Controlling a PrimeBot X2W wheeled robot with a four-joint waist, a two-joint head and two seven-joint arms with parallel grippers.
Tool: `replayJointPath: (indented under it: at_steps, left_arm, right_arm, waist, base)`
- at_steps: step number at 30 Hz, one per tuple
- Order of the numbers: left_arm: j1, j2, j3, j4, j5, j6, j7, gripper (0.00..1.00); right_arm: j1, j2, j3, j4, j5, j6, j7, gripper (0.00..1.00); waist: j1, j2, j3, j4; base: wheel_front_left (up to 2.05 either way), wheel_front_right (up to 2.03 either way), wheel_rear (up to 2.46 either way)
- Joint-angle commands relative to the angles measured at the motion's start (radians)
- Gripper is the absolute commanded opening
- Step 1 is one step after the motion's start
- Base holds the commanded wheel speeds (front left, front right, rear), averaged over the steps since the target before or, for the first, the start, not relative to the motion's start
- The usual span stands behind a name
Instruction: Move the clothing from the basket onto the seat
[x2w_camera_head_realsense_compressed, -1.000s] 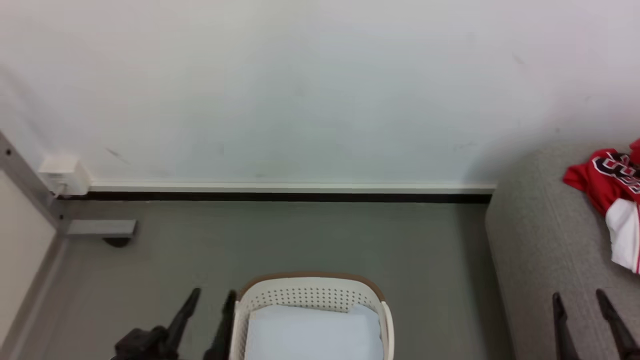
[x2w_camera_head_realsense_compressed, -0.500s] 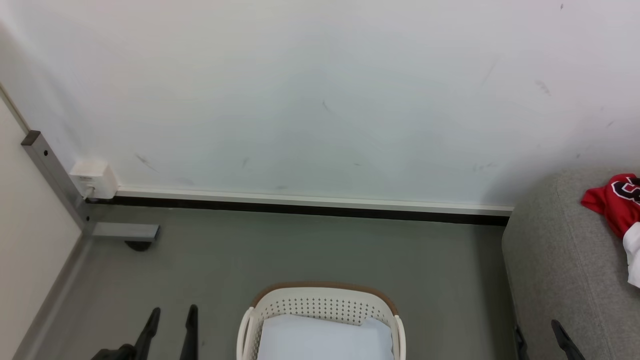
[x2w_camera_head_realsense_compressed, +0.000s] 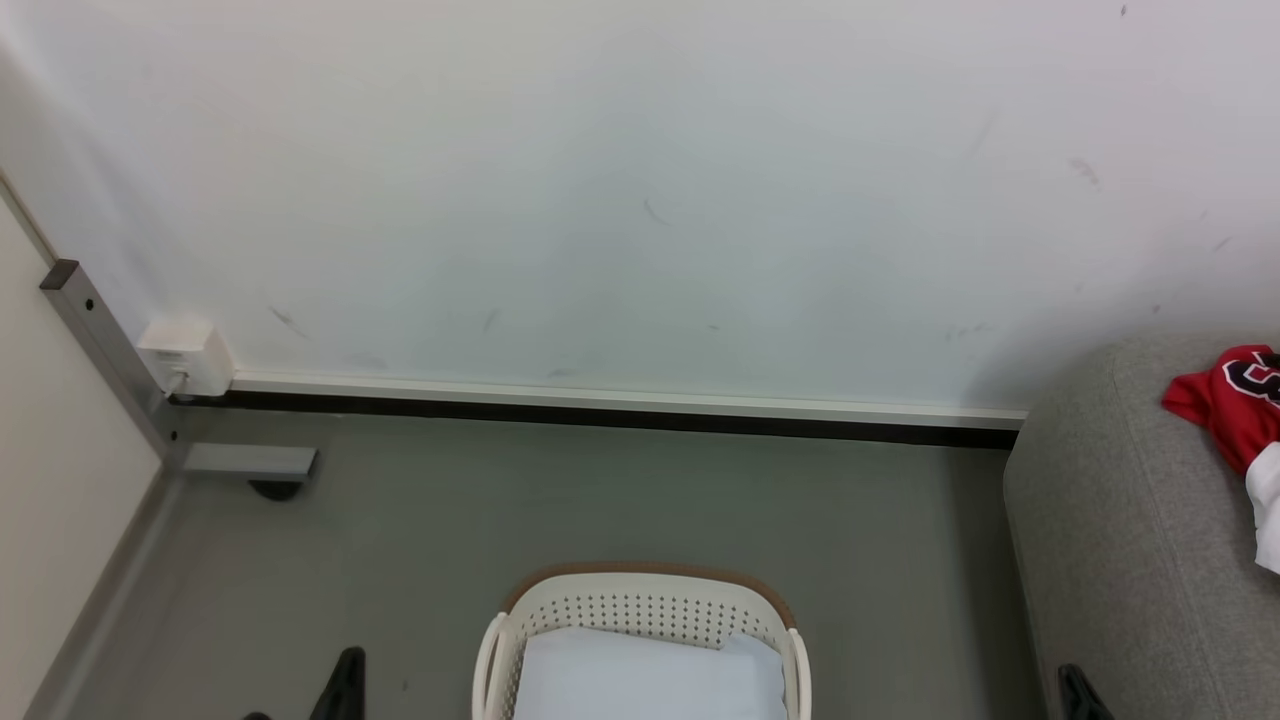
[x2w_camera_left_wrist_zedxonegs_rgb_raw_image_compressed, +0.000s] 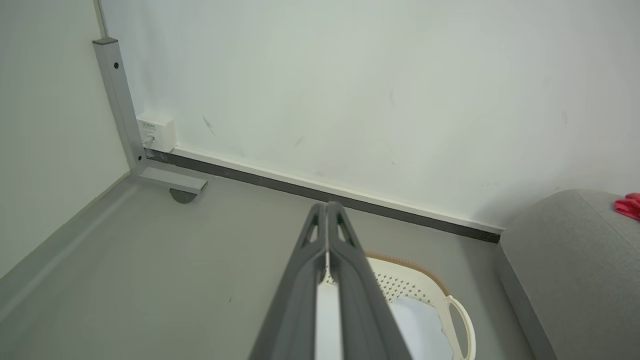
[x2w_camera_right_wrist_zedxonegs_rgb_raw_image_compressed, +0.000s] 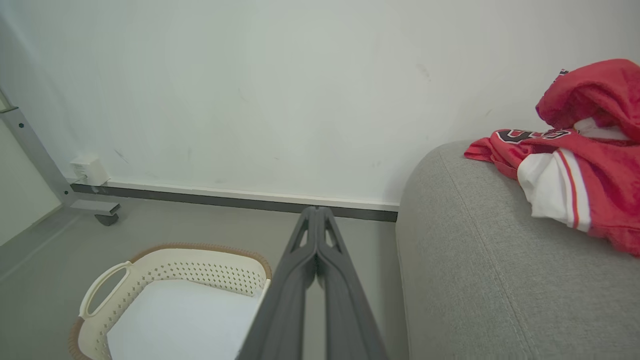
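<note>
Nearest, the left gripper has its two dark fingers pressed flat together, clenched on nothing. The right gripper is likewise clamped tight and empty.

Just beyond them the basket stands upright on the grey floor, between the two grippers in the head view. Inside it lies a pale flat liner, covering its bottom from wall to wall, with no red cloth on it.

To the right, apart from the basket by a strip of floor, the seat turns its rounded end toward the basket. The clothing lies in a loose heap on the seat's top, back from that rounded end and toward the edge nearest the wall: red folds, a white striped panel and a dark white-edged numeral face up.

Farthest, the white wall meets the floor at a dark skirting. At the left corner a metal post rises beside a small white box.
</note>
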Motion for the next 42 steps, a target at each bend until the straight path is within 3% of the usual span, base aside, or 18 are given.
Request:
replayJointPath:
  at_steps: [1, 22, 42]
  left_arm:
    - [-0.022, 0.006, 0.012, -0.011, -0.056, -0.001, 0.013, 0.0]
    - [-0.051, 0.004, 0.027, -0.04, -0.422, -0.006, 0.103, 0.0]
    - [-0.077, 0.002, 0.044, -0.054, -0.681, -0.009, 0.172, 0.0]
  right_arm:
    - [-0.015, -0.004, -0.005, -0.014, 0.058, 0.0, 0.009, 0.0]
    - [-0.075, -0.006, -0.032, -0.015, 0.446, 0.0, 0.104, 0.0]
    - [-0.117, -0.008, -0.053, -0.016, 0.724, -0.001, 0.173, 0.0]
  waist:
    - [0.0, 0.0, 0.0, -0.001]
    - [0.0, 0.0, 0.006, -0.008]
    - [0.0, 0.0, 0.012, -0.014]
  base:
    - [0.0, 0.0, 0.0]
    - [0.0, 0.0, 0.0]
    - [0.0, 0.0, 0.0]
